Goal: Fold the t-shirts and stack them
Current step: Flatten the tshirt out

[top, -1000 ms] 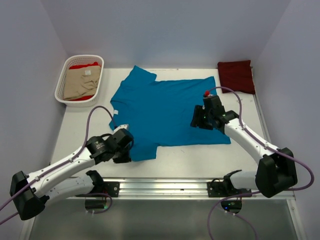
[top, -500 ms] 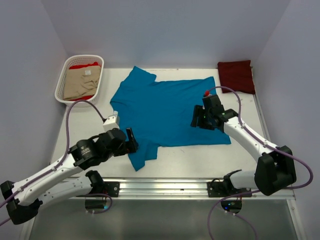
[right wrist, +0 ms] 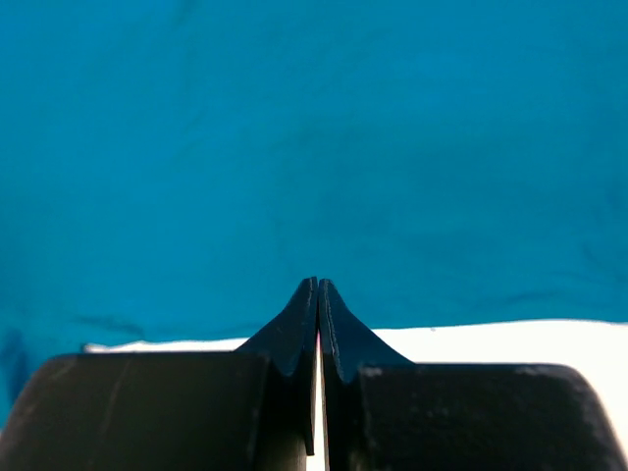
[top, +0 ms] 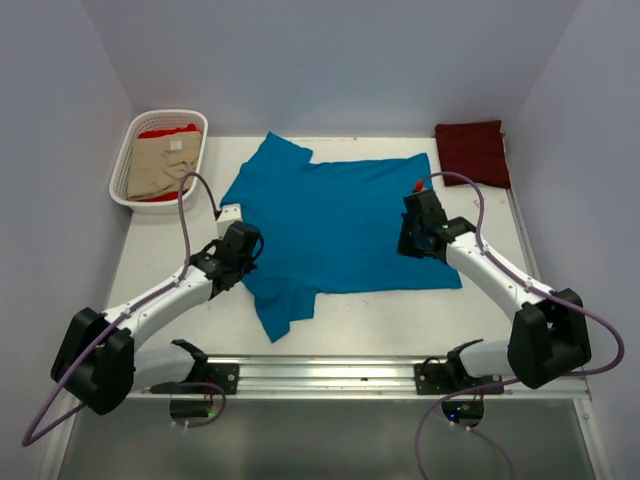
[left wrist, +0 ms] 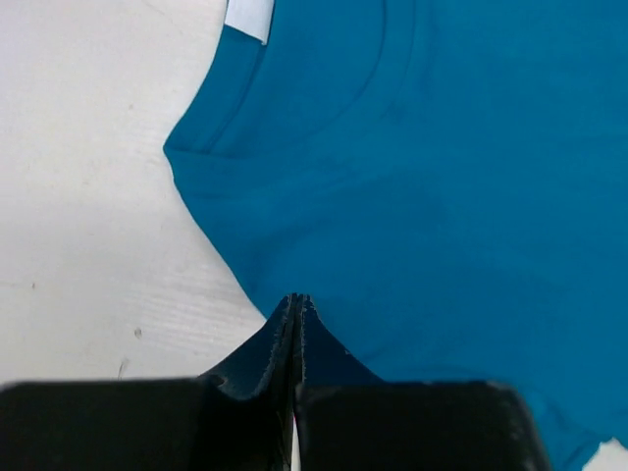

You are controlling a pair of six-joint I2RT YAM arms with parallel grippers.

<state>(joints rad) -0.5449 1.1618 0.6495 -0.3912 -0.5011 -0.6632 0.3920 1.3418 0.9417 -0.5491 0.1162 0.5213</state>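
Once it advanced, left end effector [left wrist: 297, 300] shut

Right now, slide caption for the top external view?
Left gripper and right gripper, both shut, at opposite edges of a spread teal-blue cloth t-shirt.

L fingers [left wrist: 278, 345] moved up teal shirt [top: 340, 215]; R fingers [right wrist: 345, 345] shut.

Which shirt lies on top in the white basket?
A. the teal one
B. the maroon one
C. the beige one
C: in the basket the beige shirt lies over a red shirt, of which only the edges show.
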